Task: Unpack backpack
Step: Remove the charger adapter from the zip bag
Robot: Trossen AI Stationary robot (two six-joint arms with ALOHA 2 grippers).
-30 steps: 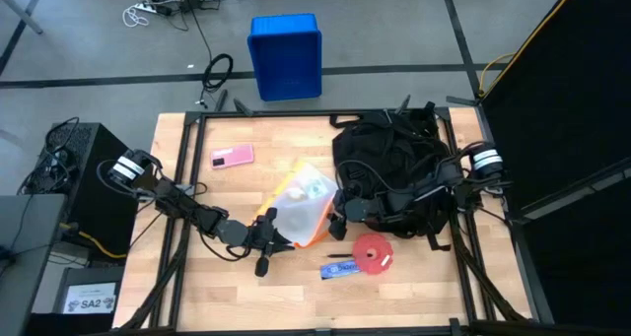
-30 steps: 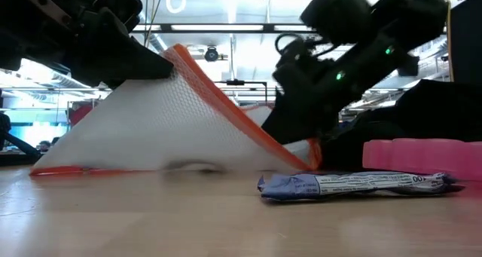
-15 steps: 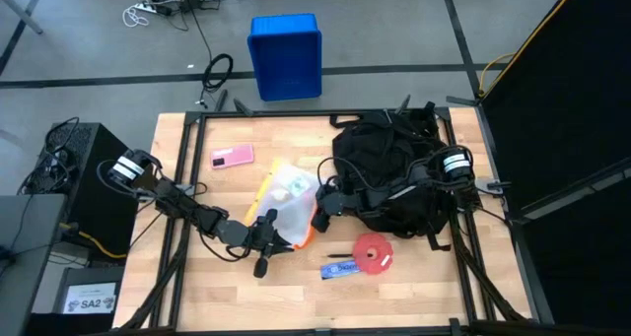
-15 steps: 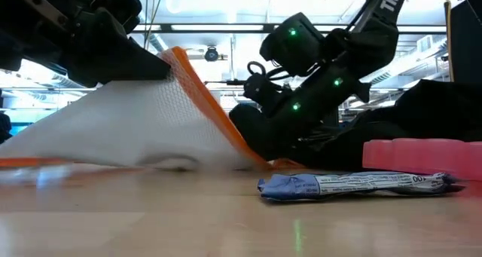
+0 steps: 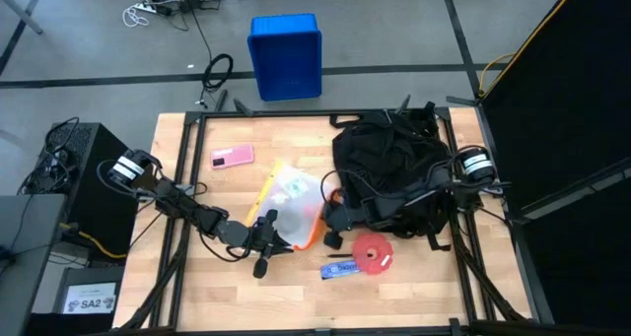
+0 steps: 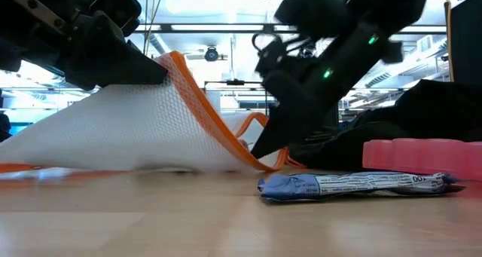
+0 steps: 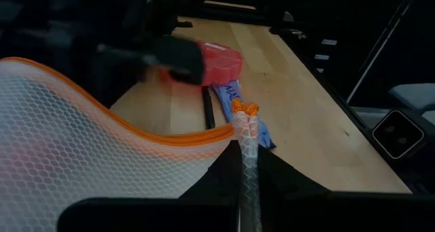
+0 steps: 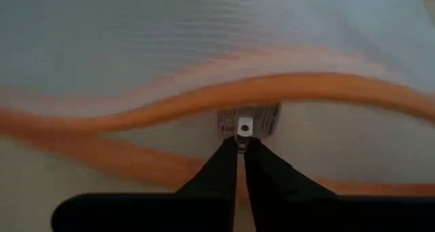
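A white mesh pouch (image 5: 296, 203) with orange trim lies on the table left of the black backpack (image 5: 389, 168). Part of it is raised between both grippers. My left gripper (image 5: 266, 239) is shut on the pouch's near left corner. My right gripper (image 5: 333, 221) reaches out from over the backpack and is shut on the pouch's metal zipper tab at its right end. In the low view the pouch (image 6: 143, 129) slopes up to the left gripper (image 6: 151, 68), and the right gripper (image 6: 263, 145) points down at its orange edge. My left gripper pinches the pouch's orange-trimmed corner (image 7: 246, 120) between its two fingers, coming nearly level from the table's left. That corner is lifted, and the rest slopes down to the table. My right gripper pinches the small metal zipper tab (image 8: 243, 128) at its fingertips (image 8: 228, 165), slanting down from the table's right. The orange zipper edge (image 8: 272, 89) runs across the fingers.
A red disc (image 5: 373, 252) and a blue wrapped bar (image 5: 340, 269) lie near the front edge, right of the pouch. A pink phone (image 5: 232, 157) lies at the far left. A blue crate (image 5: 286, 55) stands on the floor beyond the table.
My right gripper went left along the pouch's right side, then came back toward the near right and has shut on the zipper tab. The pouch's right end has drawn in and its orange edge now loops up there. The corner in my left gripper stayed where it was.
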